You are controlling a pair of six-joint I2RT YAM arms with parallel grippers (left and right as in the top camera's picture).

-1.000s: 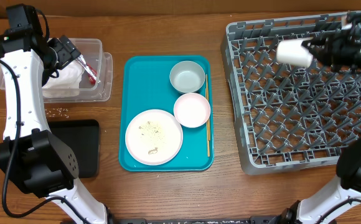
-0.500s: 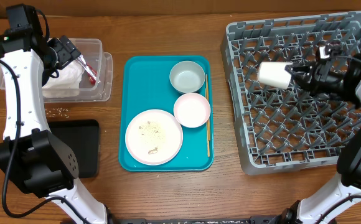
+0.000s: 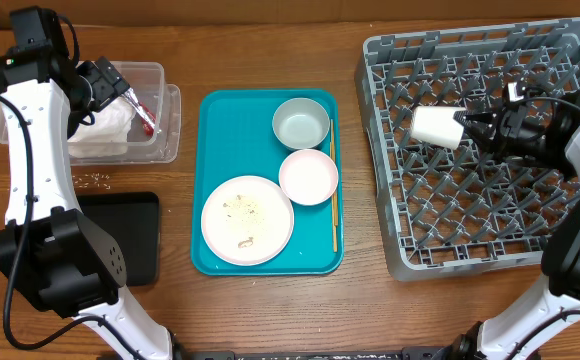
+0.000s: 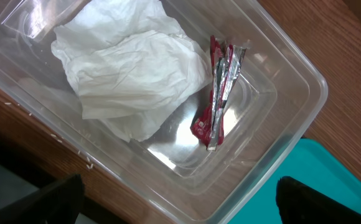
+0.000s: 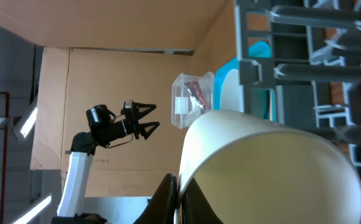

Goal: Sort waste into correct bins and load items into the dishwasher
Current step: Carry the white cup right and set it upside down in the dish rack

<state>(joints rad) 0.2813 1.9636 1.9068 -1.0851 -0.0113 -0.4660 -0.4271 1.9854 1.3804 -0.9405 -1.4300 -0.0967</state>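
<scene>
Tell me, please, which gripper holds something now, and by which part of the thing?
The right gripper holds the small white cup sideways over the dish rack, by its end nearest the arm. The left gripper is open and holds nothing.

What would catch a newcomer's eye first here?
The right claw holds a white cup sideways over the grey dish rack on the right. Mid-table, a teal tray carries a crumb-strewn plate, a grey bowl and a pink bowl. Far left, the clear tub holds a crumpled napkin and a red wrapper.
</scene>
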